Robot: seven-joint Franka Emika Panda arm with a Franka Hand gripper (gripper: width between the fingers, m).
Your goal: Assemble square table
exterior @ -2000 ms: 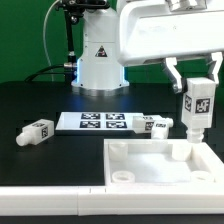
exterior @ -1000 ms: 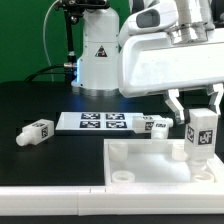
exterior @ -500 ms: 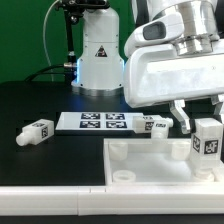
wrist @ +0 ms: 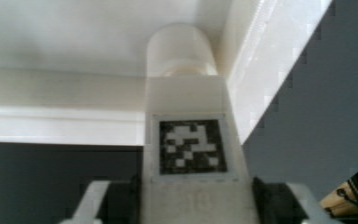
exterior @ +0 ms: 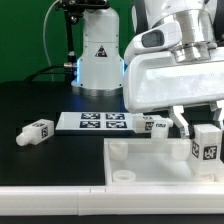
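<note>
Leg [exterior: 208, 148] in hand [exterior: 205, 127] at tabletop [exterior: 140, 163] corner

The exterior view looks slightly down across the square top [exterior: 150, 158] from beyond its near edge. The wrist view looks along the leg [wrist: 190, 110] onto that top, very close. Both show leg and top.

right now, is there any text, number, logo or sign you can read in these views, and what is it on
No words are readable in either view.
Triangle sign on the robot base: the symbol inside is too small to read.
Marker board: black-and-white square tags, patterns only.
Held leg: two tags, patterns only, no letters; a faint number below one, looks like 18.
Left loose leg and leg beside the board: tags only, too small to make out.
</note>
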